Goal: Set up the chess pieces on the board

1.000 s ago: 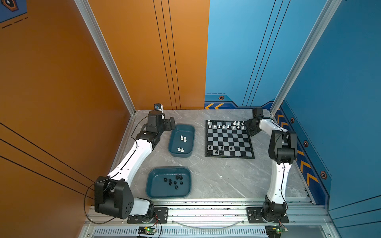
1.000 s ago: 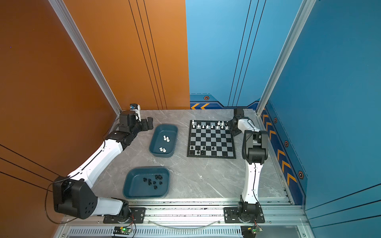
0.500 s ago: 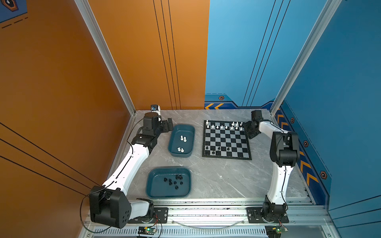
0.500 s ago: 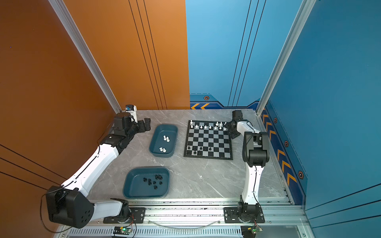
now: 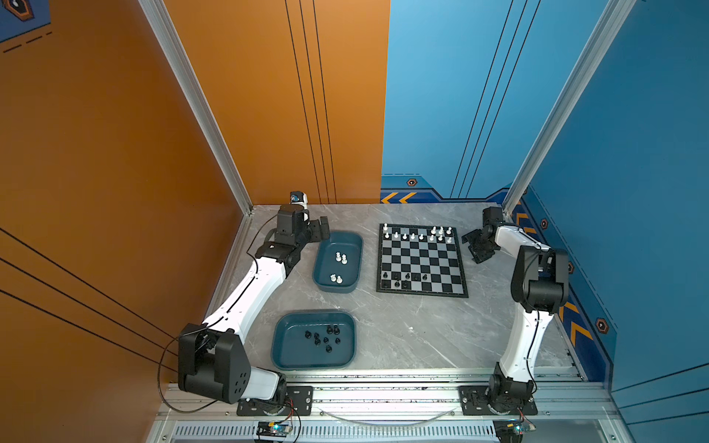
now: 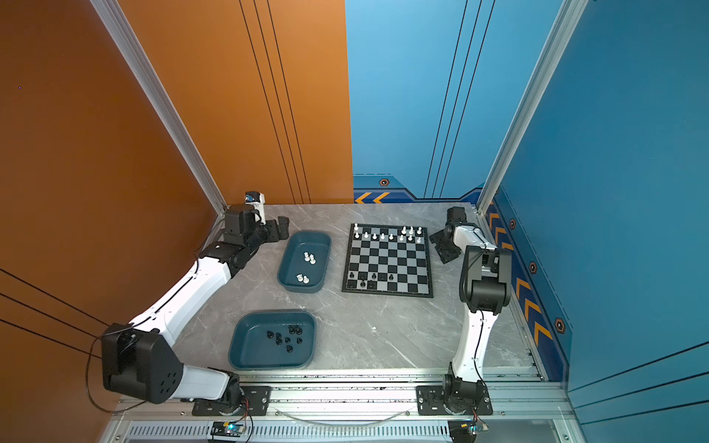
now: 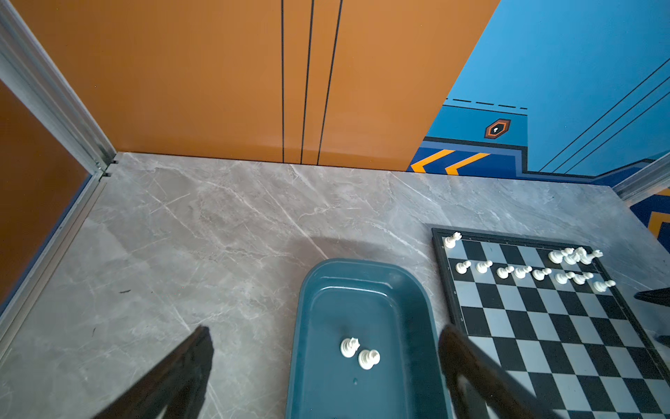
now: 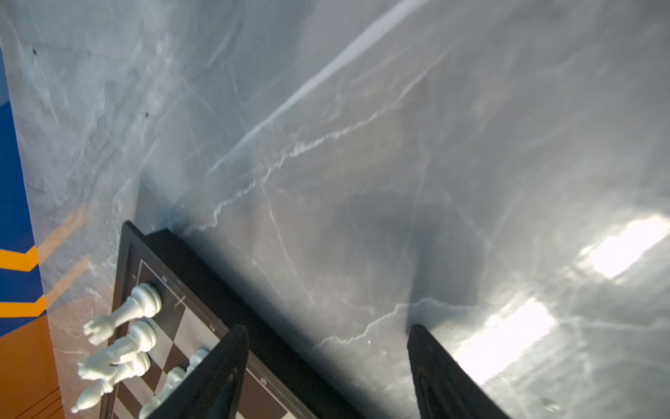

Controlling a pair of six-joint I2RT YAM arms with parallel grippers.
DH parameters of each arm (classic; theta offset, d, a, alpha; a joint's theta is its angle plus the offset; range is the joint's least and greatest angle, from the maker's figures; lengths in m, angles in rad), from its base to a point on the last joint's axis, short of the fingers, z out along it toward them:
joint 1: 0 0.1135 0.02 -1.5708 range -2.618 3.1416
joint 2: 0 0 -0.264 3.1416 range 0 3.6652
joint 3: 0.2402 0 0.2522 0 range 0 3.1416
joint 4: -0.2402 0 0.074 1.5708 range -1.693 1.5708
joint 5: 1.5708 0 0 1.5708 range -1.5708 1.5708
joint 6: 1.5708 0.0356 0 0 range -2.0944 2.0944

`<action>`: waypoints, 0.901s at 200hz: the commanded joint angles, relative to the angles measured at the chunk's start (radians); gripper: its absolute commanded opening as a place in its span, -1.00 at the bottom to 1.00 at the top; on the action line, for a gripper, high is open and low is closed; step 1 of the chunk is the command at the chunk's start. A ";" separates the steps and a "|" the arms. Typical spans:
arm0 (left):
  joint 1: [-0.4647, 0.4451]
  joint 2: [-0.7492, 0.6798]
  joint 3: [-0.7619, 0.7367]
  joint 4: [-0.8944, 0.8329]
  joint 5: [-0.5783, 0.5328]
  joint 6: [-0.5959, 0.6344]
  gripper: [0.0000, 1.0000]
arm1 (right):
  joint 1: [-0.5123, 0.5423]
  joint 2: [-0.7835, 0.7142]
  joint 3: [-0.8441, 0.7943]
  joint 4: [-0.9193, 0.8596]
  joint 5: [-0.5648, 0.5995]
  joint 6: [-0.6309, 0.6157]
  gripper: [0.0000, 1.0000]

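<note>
The board (image 5: 422,256) lies at the back middle of the table in both top views, also (image 6: 388,256). White chess pieces (image 5: 421,236) fill its second far row and only part of the farthest. A few black chess pieces (image 5: 406,276) stand on its near rows. More white pieces (image 7: 359,353) sit in the far teal tray (image 5: 320,268). Several black pieces (image 5: 324,337) lie in the near teal tray (image 5: 284,356). My left gripper (image 5: 321,229) hangs open above the far tray's back end, empty. My right gripper (image 5: 472,249) is open and empty just right of the board's far right corner.
The orange wall and its aluminium post (image 5: 238,191) stand close behind the left arm. The blue wall (image 5: 575,249) runs right beside the right arm. Bare marble table (image 5: 414,330) stretches in front of the board.
The board has slid a little to the left. My right gripper has drawn back from the board's corner toward the right wall. My left arm swayed left and came back.
</note>
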 commanded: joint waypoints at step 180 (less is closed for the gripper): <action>-0.090 0.593 0.675 -0.195 0.040 -0.059 0.75 | -0.011 0.563 0.746 -0.070 -0.231 0.053 -0.46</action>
